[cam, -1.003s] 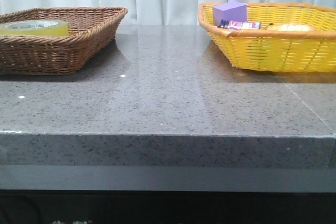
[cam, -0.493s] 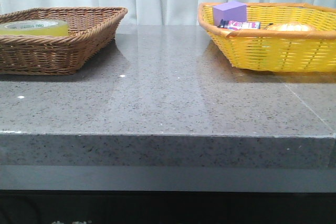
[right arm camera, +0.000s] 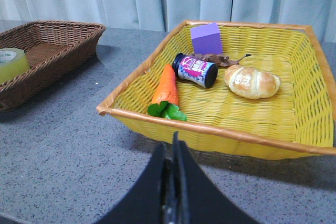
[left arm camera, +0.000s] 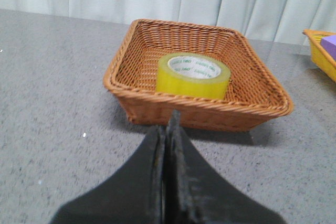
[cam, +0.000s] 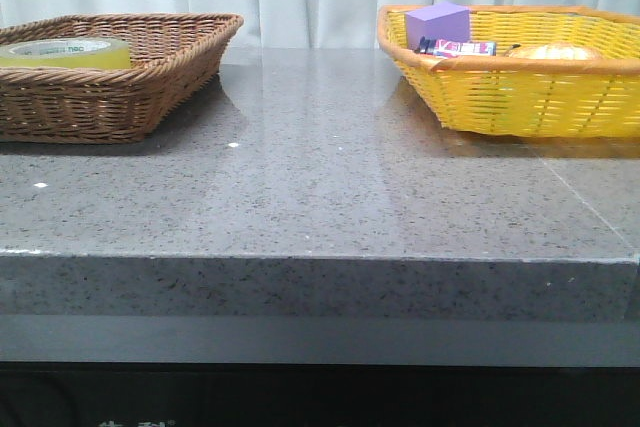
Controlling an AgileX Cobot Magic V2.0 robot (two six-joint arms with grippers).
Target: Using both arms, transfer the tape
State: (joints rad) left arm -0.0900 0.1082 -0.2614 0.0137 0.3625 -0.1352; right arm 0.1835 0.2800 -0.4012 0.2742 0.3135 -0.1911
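Note:
The yellow tape roll [left arm camera: 192,75] with its white, green-printed core lies flat in the brown wicker basket [left arm camera: 157,108]. It also shows in the front view [cam: 66,52] at the far left and in the right wrist view [right arm camera: 10,63]. My left gripper [left arm camera: 168,124] is shut and empty, above the table short of the brown basket. My right gripper [right arm camera: 171,146] is shut and empty, short of the yellow basket [right arm camera: 210,129]. Neither arm shows in the front view.
The yellow basket [cam: 520,97] at the right holds a purple block [right arm camera: 206,38], a small jar [right arm camera: 195,70], a toy carrot [right arm camera: 166,93] and a croissant [right arm camera: 251,82]. The grey stone table [cam: 320,187] lies between the baskets. A curtain hangs behind.

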